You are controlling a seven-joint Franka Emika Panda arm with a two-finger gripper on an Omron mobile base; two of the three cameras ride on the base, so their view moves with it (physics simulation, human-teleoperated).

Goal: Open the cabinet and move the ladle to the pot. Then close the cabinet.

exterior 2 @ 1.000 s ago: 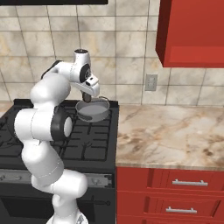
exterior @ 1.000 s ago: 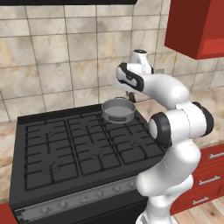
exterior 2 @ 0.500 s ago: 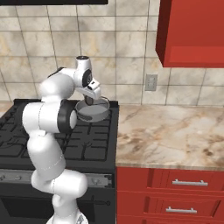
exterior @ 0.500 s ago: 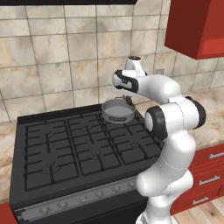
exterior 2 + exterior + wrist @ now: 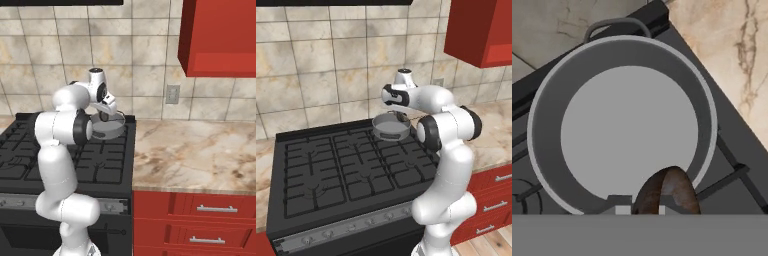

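1. Hand view looks straight down into the pot (image 5: 547, 150), and the brown bowl of the ladle (image 5: 668, 192) hangs over the pot's near rim, at the bottom of the picture.
2. The gripper (image 5: 639, 210) has its jaws partly open and the ladle is pinched in them; the fingertips themselves are mostly hidden by the ladle bowl.
3. From the left base view, the gripper (image 5: 401, 116) hovers right above the pot (image 5: 390, 127), which sits on the far right burner of the black stove (image 5: 331, 175).
4. From the right base view, the gripper (image 5: 106, 114) is poised over the pot (image 5: 111, 129) at the stove's (image 5: 30, 155) far right corner, just beside the marble counter (image 5: 195, 155).
5. The red cabinet (image 5: 220, 35) hangs up on the wall to the right, well apart from the arm; I cannot tell from here how its door stands.
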